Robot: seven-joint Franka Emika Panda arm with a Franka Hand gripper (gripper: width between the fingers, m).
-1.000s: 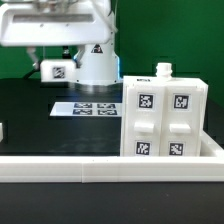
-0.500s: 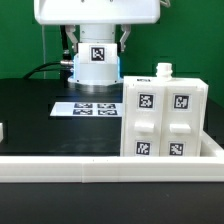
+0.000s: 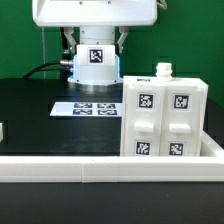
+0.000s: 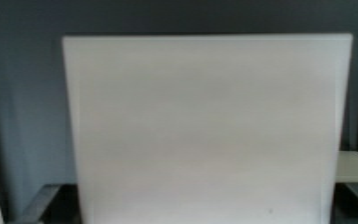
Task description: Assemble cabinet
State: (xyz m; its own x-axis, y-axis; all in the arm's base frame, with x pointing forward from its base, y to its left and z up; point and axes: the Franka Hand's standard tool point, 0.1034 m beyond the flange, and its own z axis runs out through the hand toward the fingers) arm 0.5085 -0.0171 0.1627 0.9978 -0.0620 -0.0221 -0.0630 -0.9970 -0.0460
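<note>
Cabinet (image 3: 165, 118) stands upright at the exterior view's right, just beside the marker board (image 3: 88, 107). Gripper (image 3: 96, 40) hangs farther back; its fingers stand apart. Advise squaring up before descending

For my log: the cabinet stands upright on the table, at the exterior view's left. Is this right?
Not quite: the cabinet stands upright on the table, but at the exterior view's right. The exterior view shows it.

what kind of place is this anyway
Likely a robotics lab bench: a black table edged by a white rail, a marker board lying on it, and a tagged white cabinet.
</note>
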